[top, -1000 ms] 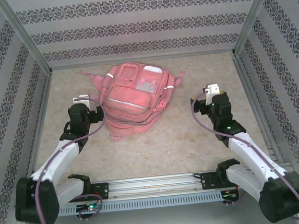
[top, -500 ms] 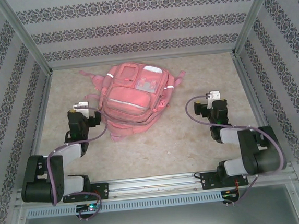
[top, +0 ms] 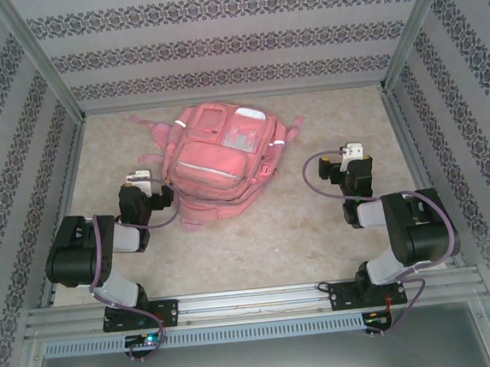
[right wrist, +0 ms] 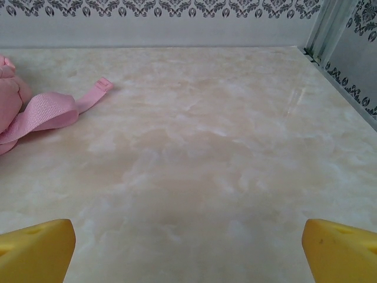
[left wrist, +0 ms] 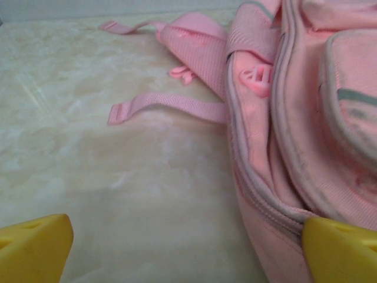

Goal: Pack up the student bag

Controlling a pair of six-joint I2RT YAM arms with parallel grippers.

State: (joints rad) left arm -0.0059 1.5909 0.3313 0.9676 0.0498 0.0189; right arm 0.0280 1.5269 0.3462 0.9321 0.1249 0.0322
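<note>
from above, the large soft pink fabric backpack (top: 221, 160) lies flat on the pale marbled tabletop (top: 266, 233), in the far middle part, with its straps spread to both sides. the left arm is folded tight, its elbow low near its base, and its short forearm reaches forward. the left claw (top: 137, 176) is just beside the near left corner of the backpack. the right arm is folded in the same way, elbow toward the right wall. the right claw (top: 351, 151) points to the far side, well apart from the backpack, over bare tabletop.

in the left wrist view, the two yellow fingertips (left wrist: 32, 247) stand wide apart, released and holding nothing. the claw is low over the tabletop. the side of the backpack, with its zip seam, fills the right part, and a flat pink webbing strap (left wrist: 171, 105) lies on the tabletop to the left of it.

in the right wrist view, the yellow fingertips (right wrist: 344, 250) are also spread wide and empty. a pink strap end (right wrist: 44, 112) lies far left.
</note>
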